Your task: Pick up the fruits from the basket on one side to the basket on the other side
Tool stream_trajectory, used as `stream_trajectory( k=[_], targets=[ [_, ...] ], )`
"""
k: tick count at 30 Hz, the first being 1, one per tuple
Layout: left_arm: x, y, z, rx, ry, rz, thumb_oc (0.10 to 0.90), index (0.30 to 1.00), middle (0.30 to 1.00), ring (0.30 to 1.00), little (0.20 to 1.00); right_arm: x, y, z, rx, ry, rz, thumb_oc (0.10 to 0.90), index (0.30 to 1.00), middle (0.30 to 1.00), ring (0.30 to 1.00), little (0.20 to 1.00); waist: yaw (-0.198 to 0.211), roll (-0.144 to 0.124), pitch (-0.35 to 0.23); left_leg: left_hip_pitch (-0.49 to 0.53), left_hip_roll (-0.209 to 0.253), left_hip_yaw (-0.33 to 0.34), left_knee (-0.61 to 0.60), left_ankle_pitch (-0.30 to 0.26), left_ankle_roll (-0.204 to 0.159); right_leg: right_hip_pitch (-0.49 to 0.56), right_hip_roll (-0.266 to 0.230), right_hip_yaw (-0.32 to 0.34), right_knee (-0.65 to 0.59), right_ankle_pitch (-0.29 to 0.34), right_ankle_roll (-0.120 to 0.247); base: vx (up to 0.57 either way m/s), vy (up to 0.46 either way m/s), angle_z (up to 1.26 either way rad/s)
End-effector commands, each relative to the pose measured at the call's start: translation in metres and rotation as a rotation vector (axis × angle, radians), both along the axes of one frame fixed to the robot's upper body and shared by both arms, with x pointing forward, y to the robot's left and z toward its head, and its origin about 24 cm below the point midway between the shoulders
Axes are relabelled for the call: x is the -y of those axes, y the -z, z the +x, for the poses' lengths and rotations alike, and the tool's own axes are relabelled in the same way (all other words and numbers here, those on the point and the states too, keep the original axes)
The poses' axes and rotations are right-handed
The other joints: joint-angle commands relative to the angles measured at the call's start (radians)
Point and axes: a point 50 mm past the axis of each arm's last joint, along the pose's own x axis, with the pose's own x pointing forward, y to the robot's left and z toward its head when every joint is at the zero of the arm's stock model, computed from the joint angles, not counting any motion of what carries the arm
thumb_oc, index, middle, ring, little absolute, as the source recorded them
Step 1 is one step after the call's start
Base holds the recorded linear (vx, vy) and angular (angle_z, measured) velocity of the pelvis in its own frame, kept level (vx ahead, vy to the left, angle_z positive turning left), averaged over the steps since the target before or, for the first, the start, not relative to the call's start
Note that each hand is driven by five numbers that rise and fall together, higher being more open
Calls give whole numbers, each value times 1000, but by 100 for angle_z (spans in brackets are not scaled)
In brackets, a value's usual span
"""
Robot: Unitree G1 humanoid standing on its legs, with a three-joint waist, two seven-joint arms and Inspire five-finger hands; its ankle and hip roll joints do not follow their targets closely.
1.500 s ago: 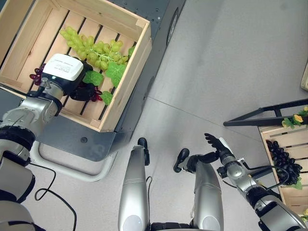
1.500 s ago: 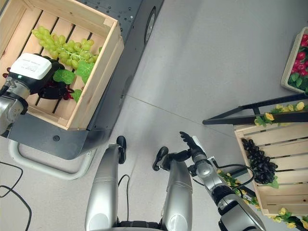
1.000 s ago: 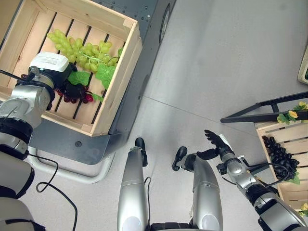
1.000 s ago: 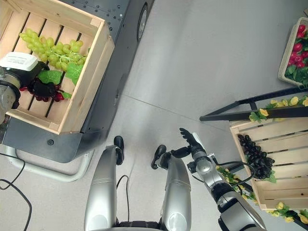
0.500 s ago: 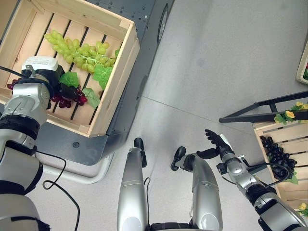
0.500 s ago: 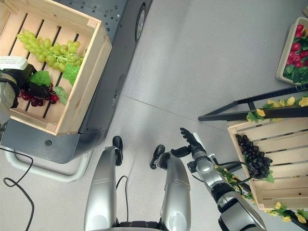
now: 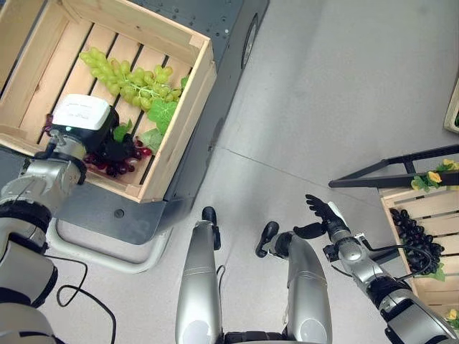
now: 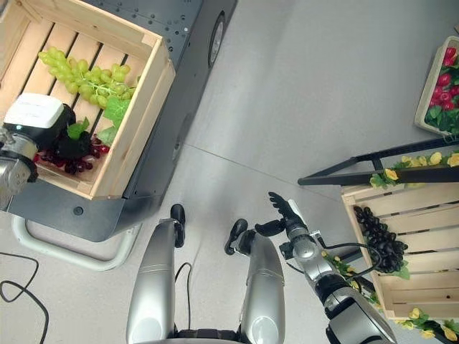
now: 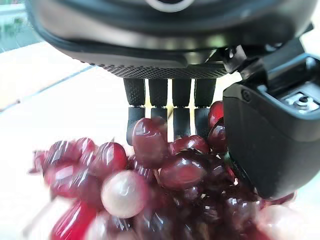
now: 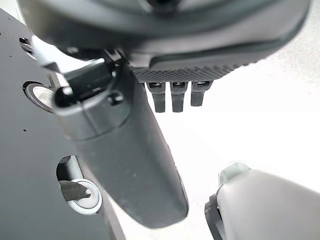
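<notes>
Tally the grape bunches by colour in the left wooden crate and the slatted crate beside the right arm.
green grape bunch: 1
dark red grape bunch: 1, gripped by the left hand
black grape bunch: 1
Total: 3

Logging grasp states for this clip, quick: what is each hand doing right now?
Left hand: shut on the red grapes in the wooden crate.
Right hand: open, holding nothing, above the floor.
</notes>
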Motion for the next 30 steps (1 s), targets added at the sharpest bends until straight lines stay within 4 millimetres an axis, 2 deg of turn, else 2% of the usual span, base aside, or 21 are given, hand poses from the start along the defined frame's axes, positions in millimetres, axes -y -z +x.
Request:
stream_trajectory(
  k=[1, 6, 10, 15, 23, 30],
  targets=[
    [-24, -28, -18, 314, -68, -276, 400, 300, 300, 300, 300, 29, 1, -19, 49, 86, -7, 800, 900, 900, 900, 900, 34, 15, -8, 129, -37, 67, -106, -48, 74, 96, -7, 27, -88, 72, 19, 0, 0, 0],
    [-35, -20, -29, 431, -126, -460, 400, 300, 300, 300, 300, 24, 6, -23, 38, 86, 4, 800, 900, 900, 900, 900, 37, 15, -8, 166, -41, 73, -110, -54, 78, 127, -11, 30, -93, 70, 19, 0, 0, 0],
    [-50, -18, -43, 654, -207, -758, 400, 300, 300, 300, 300, 16, 13, -29, 26, 79, 21, 800, 900, 900, 900, 900, 40, 14, -8, 227, -49, 76, -127, -61, 83, 179, -15, 33, -108, 65, 23, 0, 0, 0],
    [-59, -22, -53, 853, -230, -986, 400, 300, 300, 300, 300, 6, 18, -33, 18, 77, 53, 800, 900, 900, 900, 900, 45, 5, -8, 277, -58, 71, -151, -65, 88, 226, -15, 30, -131, 74, 30, 15, -23, 1],
    [-58, -27, -56, 1088, -172, -1295, 400, 300, 300, 300, 300, -9, 22, -34, 3, 67, 88, 800, 900, 900, 900, 900, 48, -3, -8, 316, -67, 67, -171, -73, 99, 257, -17, 26, -148, 94, 40, 4, -11, 2],
    [-52, -39, -51, 1159, -27, -1475, 400, 300, 300, 300, 300, -24, 18, -32, 42, 28, 131, 800, 900, 900, 900, 900, 43, -1, -9, 356, -77, 64, -185, -82, 112, 284, -21, 32, -156, 113, 55, -2, -5, 1]
  ],
)
